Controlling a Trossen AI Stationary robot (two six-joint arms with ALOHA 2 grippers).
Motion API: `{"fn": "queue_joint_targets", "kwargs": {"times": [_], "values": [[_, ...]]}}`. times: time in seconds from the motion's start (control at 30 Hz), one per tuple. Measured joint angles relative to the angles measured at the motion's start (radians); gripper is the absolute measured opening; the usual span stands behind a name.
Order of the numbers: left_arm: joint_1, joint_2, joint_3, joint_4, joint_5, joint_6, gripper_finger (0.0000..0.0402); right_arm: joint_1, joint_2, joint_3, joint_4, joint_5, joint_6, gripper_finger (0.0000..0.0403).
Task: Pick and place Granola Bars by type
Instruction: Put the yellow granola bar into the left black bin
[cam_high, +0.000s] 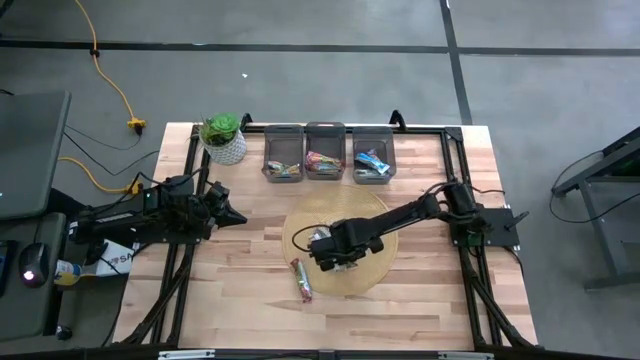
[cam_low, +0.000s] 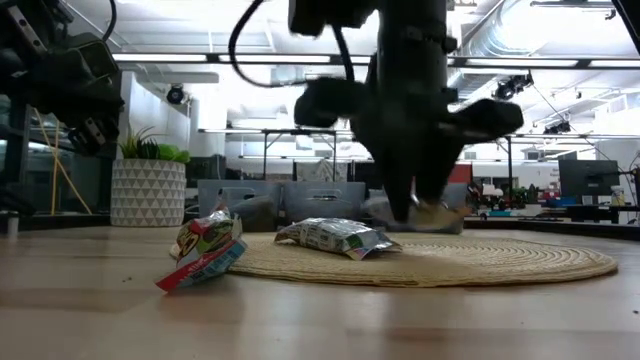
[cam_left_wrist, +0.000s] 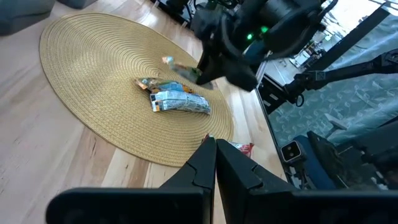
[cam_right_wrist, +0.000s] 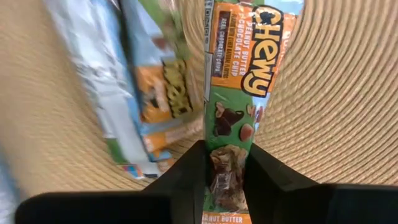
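Note:
My right gripper (cam_high: 335, 256) stands over the round woven mat (cam_high: 375, 225) and is shut on a green-and-orange granola bar (cam_right_wrist: 231, 124). Two more bars lie on the mat beside it, an orange-and-blue one (cam_right_wrist: 163, 93) and a silvery-blue one (cam_left_wrist: 180, 103). A red-and-green bar (cam_high: 302, 280) lies across the mat's near-left edge; in the low view (cam_low: 205, 250) one end rests on the wood and the other tilts up. My left gripper (cam_high: 233, 215) is shut and empty above the table's left side. My right gripper pinches the green-and-orange bar by its two long edges (cam_right_wrist: 227, 177) between its two fingers. The fingers come from above, pointing down, and lie across the bar. Most of the bar reaches out past the fingers over the mat; whether it is clear of the mat I cannot tell.
Three small grey bins stand in a row at the far edge, left (cam_high: 283, 155), middle (cam_high: 325, 152) and right (cam_high: 372, 155), each with bars inside. A potted plant (cam_high: 224, 138) stands left of them. Black rails (cam_high: 455, 180) run along the table's sides.

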Motion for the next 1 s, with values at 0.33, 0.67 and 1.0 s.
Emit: {"fn": "queue_joint_targets", "kwargs": {"times": [0.33, 0.67, 1.0], "values": [[0.0, 0.0, 0.0, 0.0, 0.0, 0.0, 0.001, 0.001, -0.149, 0.0, 0.058, 0.213, -0.06, 0.0071], [0.0, 0.0, 0.0, 0.0, -0.004, 0.0, 0.001, 0.006, -0.226, 0.001, 0.378, 0.472, -0.552, 0.0071], [0.0, 0.0, 0.0, 0.0, -0.003, 0.0, 0.001, 0.004, -0.222, 0.001, 0.609, 0.577, -0.939, 0.0071]]}}
